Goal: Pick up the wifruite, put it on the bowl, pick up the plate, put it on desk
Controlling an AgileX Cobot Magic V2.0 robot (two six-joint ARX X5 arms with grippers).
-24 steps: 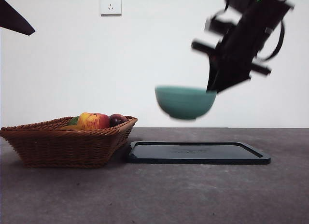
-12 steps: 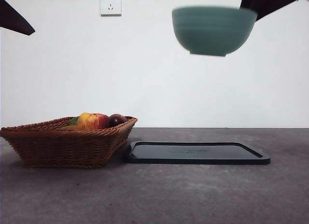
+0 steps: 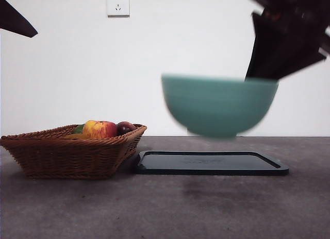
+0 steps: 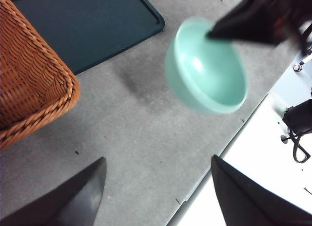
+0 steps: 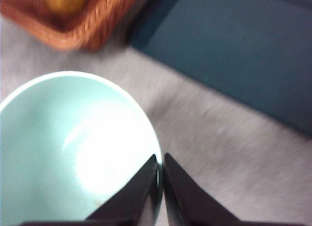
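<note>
A plain white wall backs the grey desk (image 3: 165,208). The right gripper (image 5: 160,179) pinches the bowl (image 3: 219,105) by its rim, in the air above the desk; left gripper (image 4: 156,187) waits, fingers apart. Ceramic looks heavy, slick and breakable. Motion blurs the bowl; no brown fruit shows inside.

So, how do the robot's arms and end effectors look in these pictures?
Both are black. The left end effector has two broad, flat jaws tapering to points. The right end effector has two slim wedge-shaped jaws; in the front view its arm is a bulky, angular dark mass. No markings show.
</note>
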